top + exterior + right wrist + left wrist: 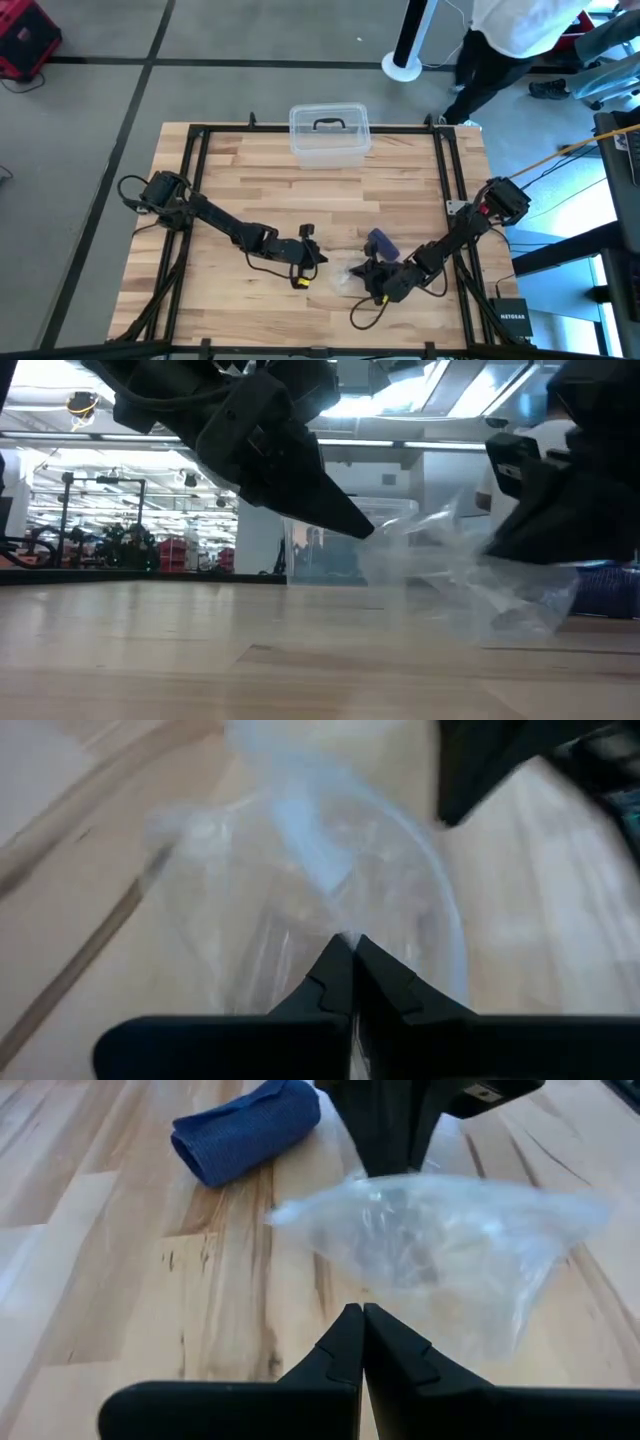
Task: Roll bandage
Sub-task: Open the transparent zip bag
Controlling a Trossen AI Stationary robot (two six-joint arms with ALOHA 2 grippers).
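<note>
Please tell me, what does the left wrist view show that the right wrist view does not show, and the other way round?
Only the left wrist view shows the rolled blue bandage lying on the table, apart from the bag, and the left hand with its fingers together. Only the right wrist view shows the right hand shut on the bag from close up. Both show the clear plastic bag, the wooden table, and the other arm's hand beyond the bag.

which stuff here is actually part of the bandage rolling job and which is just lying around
Part of the job:
- bandage, a blue roll lying on the table
- left gripper, shut
- right gripper, shut on the clear plastic bag

Lying about:
- clear plastic box at the table's far edge
</note>
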